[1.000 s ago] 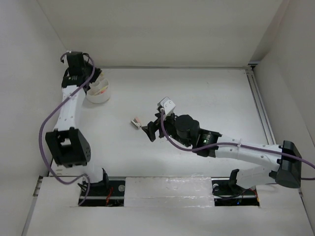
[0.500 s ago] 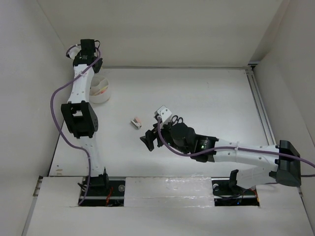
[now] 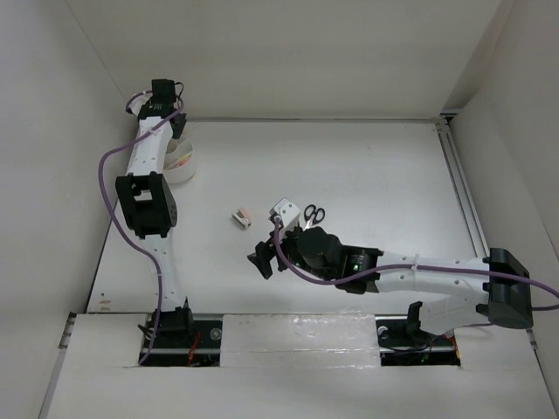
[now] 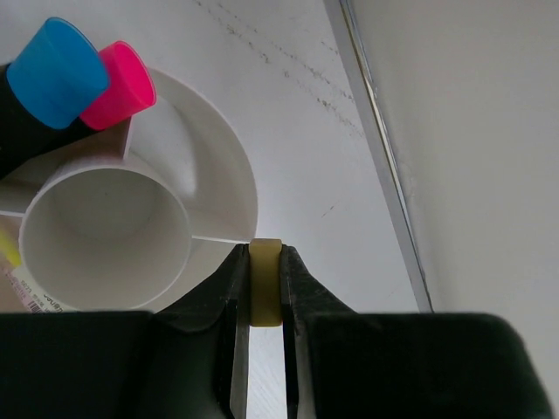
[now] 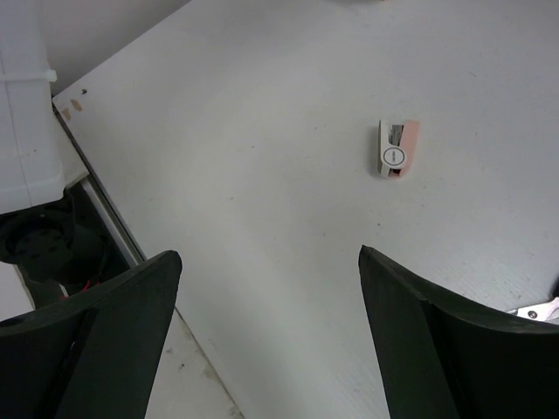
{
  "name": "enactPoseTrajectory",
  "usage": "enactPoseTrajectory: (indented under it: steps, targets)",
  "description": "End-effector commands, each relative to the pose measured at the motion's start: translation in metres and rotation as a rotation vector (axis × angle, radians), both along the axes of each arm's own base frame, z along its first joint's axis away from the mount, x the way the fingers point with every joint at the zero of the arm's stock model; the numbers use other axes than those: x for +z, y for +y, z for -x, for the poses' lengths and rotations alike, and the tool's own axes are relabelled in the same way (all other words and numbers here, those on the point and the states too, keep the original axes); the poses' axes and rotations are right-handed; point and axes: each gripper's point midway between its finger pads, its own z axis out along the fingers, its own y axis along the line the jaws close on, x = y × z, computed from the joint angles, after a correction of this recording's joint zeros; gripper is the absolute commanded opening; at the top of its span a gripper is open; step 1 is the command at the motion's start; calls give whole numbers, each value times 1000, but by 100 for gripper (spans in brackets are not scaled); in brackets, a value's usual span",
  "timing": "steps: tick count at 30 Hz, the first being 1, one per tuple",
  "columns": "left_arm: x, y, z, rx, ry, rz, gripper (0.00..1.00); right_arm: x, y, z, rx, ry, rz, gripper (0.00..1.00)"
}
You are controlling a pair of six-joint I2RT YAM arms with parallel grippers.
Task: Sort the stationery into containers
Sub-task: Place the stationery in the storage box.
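A white table (image 3: 384, 166) sits between pale walls (image 3: 288, 52), a metal rail (image 3: 463, 192) along its right edge.

One cup (image 4: 229, 166), white, round. Two markers: blue-cap marker (image 4: 54, 74), pink-cap marker (image 4: 120, 85). One scissors (image 3: 313, 212), black handles. One white-pink piece (image 5: 397, 148). One pale-yellow piece (image 4: 265, 281). One yellow bit (image 4: 7, 249), mostly cut off at left wrist view's edge, kind unclear. Two arms: left arm (image 3: 144, 201), right arm (image 3: 410, 272). Stationery pieces clearly seen: five.
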Motion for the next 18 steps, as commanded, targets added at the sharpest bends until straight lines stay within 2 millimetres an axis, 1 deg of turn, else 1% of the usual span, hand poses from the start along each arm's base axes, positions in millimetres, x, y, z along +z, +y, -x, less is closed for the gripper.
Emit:
enactPoseTrajectory:
  steps: [1,3,4,5,7,8,10,11,12,16,17,18]
  targets:
    - [21,9,-7,47,-63,-18,0,2,0,2,-8,4,-30,88]
    - [25,11,-10,45,-73,-33,0,2,0,2,-8,4,-30,88]
    - [18,11,-9,45,-53,-32,0,2,0,2,-8,4,-30,88]
    - [22,13,-10,54,-63,-41,0,2,0,3,-11,12,-35,88]
    - [11,15,-11,54,-39,-56,0,2,0,3,-11,12,-35,88]
    - [14,16,-12,47,-44,-63,0,-2,-1,3,-11,14,-26,88]
    - [4,20,-11,57,-14,-88,0,-2,-1,3,-11,14,-26,88]
    - [6,20,-10,57,-14,-88,0,2,-2,3,-11,12,-35,88]
    - [6,23,-10,65,-14,-97,0,-3,-4,4,-11,14,-26,88]
    - [6,27,-9,64,-4,-127,0,-3,-4,3,-8,7,-21,88]
    - [11,29,-10,72,-15,-135,0,-3,-4,3,-8,7,-21,88]
    - [12,29,-10,72,-15,-135,0,-3,-4,3,-8,7,-21,88]
